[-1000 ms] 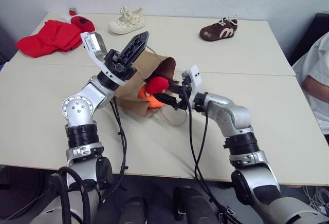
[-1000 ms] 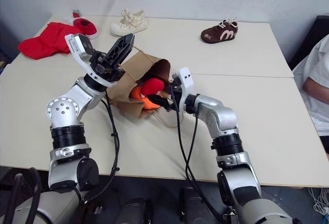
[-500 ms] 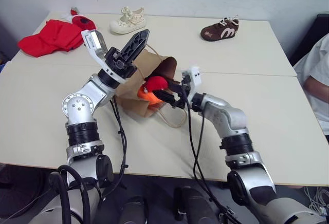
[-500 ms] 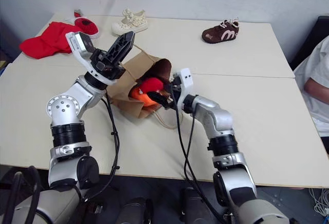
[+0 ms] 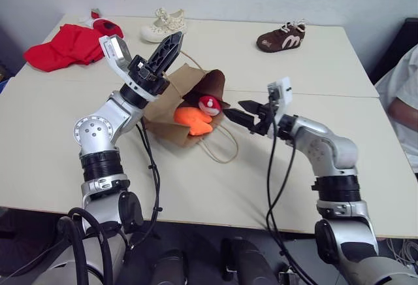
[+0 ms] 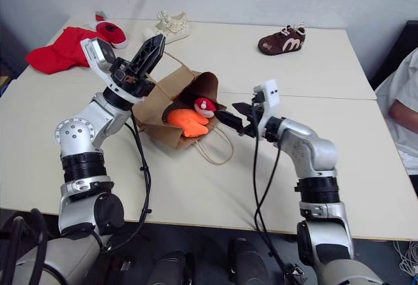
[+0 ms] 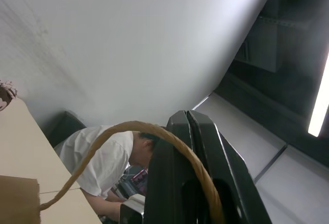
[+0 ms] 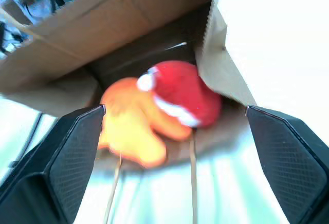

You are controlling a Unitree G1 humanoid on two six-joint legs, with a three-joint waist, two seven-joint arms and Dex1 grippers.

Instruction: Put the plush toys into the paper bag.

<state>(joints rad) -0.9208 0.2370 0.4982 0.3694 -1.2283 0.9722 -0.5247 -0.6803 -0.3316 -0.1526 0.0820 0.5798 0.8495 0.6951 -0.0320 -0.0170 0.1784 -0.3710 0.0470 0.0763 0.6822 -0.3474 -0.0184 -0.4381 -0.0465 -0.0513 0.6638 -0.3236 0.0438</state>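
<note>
Holding the paper bag (image 5: 175, 112) up by its handle, left gripper (image 5: 167, 49) clamped — both plush toys (image 5: 199, 114) at its mouth; right gripper (image 5: 240, 112) spread, empty — draw it back from them.

A large pale letter "m" stands on the side of the brown shoe (image 5: 279, 37) at two o'clock on the table; no other text is readable.
</note>
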